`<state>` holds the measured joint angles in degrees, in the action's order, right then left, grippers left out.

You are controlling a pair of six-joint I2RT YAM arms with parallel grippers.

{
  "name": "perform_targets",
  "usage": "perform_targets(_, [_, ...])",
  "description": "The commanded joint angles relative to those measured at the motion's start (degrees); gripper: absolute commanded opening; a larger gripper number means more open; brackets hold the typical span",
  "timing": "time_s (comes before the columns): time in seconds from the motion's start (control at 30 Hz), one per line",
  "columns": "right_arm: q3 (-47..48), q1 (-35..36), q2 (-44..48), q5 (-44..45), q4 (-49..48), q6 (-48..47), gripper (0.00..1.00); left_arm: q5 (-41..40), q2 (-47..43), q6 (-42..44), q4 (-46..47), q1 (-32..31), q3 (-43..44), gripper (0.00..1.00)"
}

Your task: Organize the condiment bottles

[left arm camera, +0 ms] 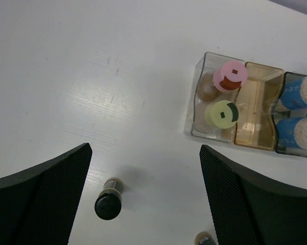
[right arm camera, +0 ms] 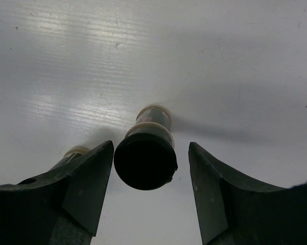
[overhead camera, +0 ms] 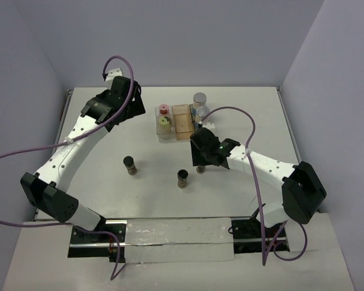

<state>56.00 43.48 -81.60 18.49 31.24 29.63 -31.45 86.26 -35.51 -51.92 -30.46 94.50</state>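
Risk: black-capped jar [right arm camera: 145, 161], upright at frame centre, sits nearer one finger; uneven close could tip it. Right end effector [right arm camera: 150, 153] part-open around it, not gripping. Left end effector [left arm camera: 144, 153] wide open, empty.

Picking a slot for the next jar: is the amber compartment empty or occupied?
Empty: in the left wrist view the amber compartment shows only its bare floor, with nothing standing inside.

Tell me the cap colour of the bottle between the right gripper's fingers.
Black; the cap shows best in the right wrist view.
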Motion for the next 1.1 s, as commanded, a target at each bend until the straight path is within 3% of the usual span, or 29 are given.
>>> perform_targets(0.0, [2.49, 0.11, -0.17, 1.36, -1.58, -0.14, 0.66, -1.47, -1.59, 0.17, 0.37, 0.57, -1.34, 0.94])
perform_targets(0.4, [1.21, 0.11, 1.70, 1.89, -1.02, -0.18, 0.58, -1.17, -2.15, -0.01, 0.69, 1.10, -4.14, 0.93])
perform_targets(0.5, [1.32, 0.11, 1.93, 2.44, -0.47, -0.02, 0.49, -1.53, -2.62, -0.10, 0.40, 1.12, -4.57, 0.93])
perform_targets(0.67, [2.21, 0.40, 3.18, 2.76, 0.46, -0.04, 0.26, -1.56, -3.22, -0.26, 0.57, 1.13, -5.19, 0.93])
perform_targets(0.8, [6.05, 0.64, 3.99, 3.57, 2.76, -0.80, 0.21, -2.74, -3.38, 0.08, -0.02, 1.72, -5.73, 0.93])
perform_targets(1.07, [23.85, 0.62, -2.05, 3.90, 5.59, -5.99, 0.20, -2.50, -7.53, 0.19, 0.62, 6.36, -12.27, 0.93])
